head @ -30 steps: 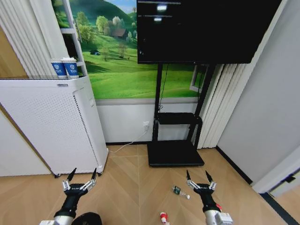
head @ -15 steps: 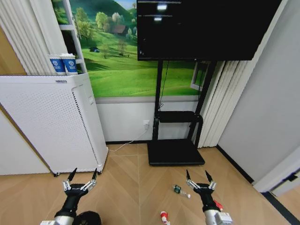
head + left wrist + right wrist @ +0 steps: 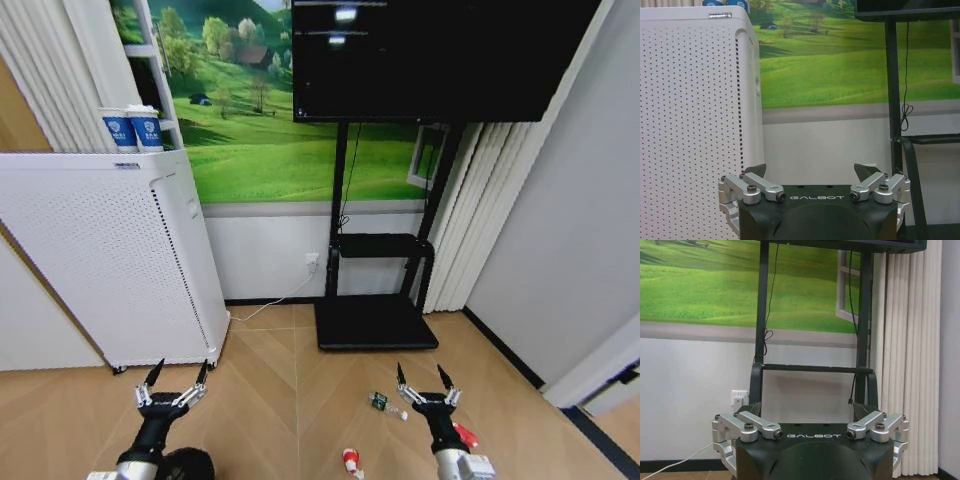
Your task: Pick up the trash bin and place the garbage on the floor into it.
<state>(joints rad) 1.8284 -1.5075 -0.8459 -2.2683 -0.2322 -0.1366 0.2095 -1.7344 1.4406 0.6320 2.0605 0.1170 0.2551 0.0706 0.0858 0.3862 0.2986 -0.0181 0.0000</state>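
Head view: both arms are held low and forward over the wood floor [image 3: 270,370]. The left gripper [image 3: 173,378] has its fingers spread wide with nothing between them; the left wrist view confirms the same, with both fingertips apart against the white perforated appliance [image 3: 690,125] and the wall. The right gripper [image 3: 418,379] is likewise spread and empty, and its wrist view looks at the TV stand [image 3: 812,370] with the curtain beside it.

The trash bin [image 3: 185,466] shows as a dark round shape at the bottom edge, just beside the left arm and behind the gripper. It is not held.

Garbage on the floor:
- clear plastic bottle with a green label [image 3: 379,402], just left of the right gripper;
- red-and-white scrap [image 3: 350,461], at the bottom edge between the arms;
- red scrap [image 3: 464,435], just right of the right arm.

Compared with 1.0 s ago: the whole scene has slid upward and slightly outward in the head view, which is camera motion. The paper cups [image 3: 131,129] on the appliance sit higher in frame. The red scrap, partly hidden a second ago, is now exposed beside the right arm. More of the bin's top is visible. Both grippers keep the same spread pose and the same spot in frame.
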